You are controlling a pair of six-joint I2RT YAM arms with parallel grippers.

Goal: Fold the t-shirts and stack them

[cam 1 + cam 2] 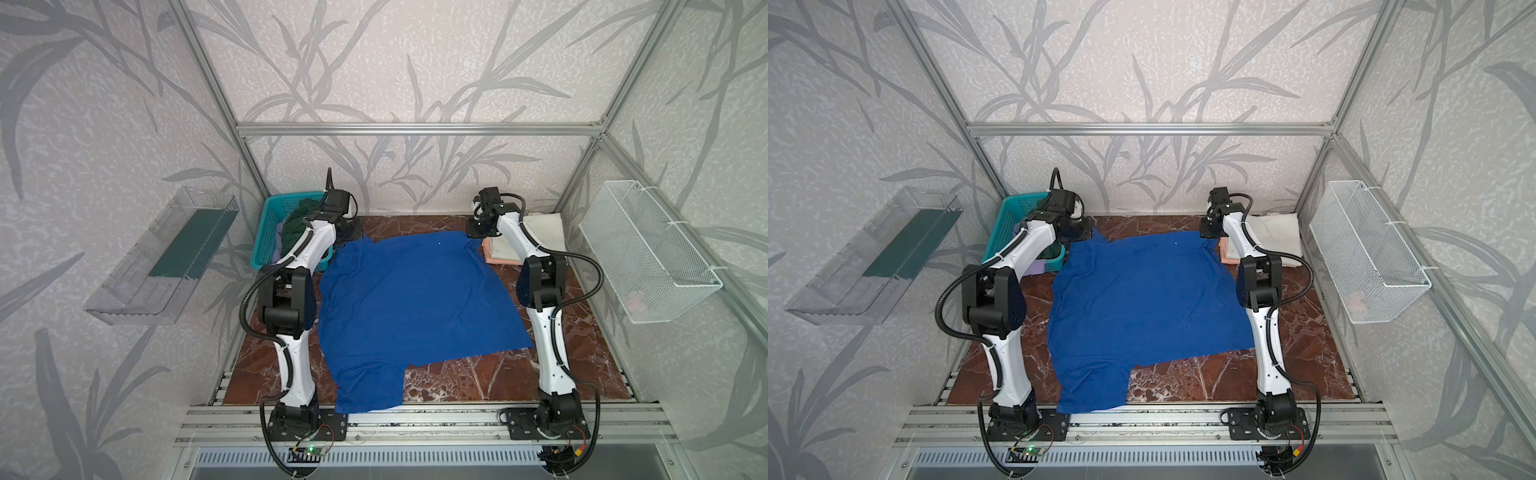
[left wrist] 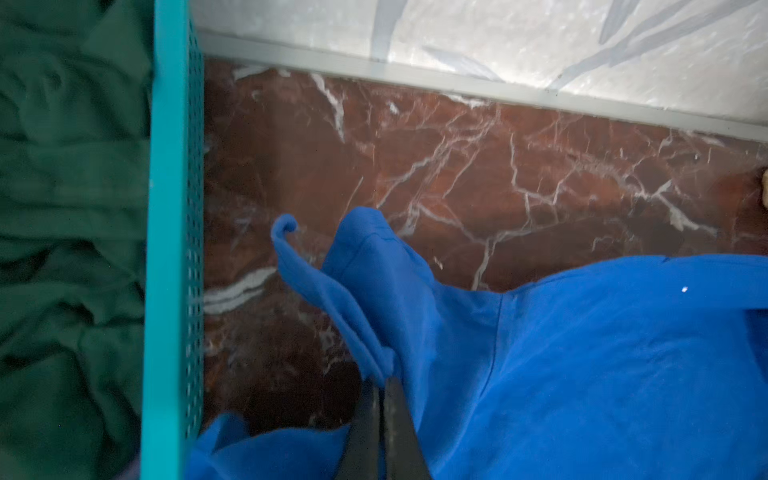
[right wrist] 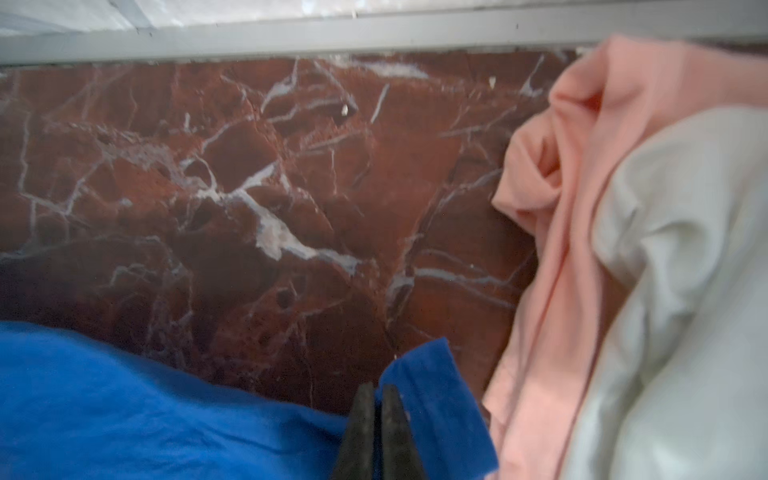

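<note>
**Tee spread flat, no fold made yet**

Cloth comes first at the bottom of both top views. One flap of the royal blue t-shirt [image 1: 415, 299] runs down to the front rail, where its end lies on the edge. Above that the shirt lies spread over the middle of the marble tabletop [image 1: 478, 374], fairly smooth and with no fold in it. No print shows, so I cannot tell which face is up.

Both tools are clenched on its upper corners. The left gripper [image 2: 380, 386] pinches a bunched ridge of blue cloth, and the right gripper [image 3: 376, 395] pinches a flat hem corner. In the top views the wrists cover both sets of tips.

Farther up, at upper right, a cream-white t-shirt [image 1: 548, 230] lies on a peach t-shirt [image 1: 498, 259]. They look folded and stacked, partly behind the right arm. At upper left the teal basket [image 1: 270, 224] holds a dark green t-shirt [image 1: 301, 224], with a bit of lavender cloth [image 1: 1036, 266] at its rim.

My reading is two shirts done, one in hand and at least two left. The basket's depth is hidden.
</note>
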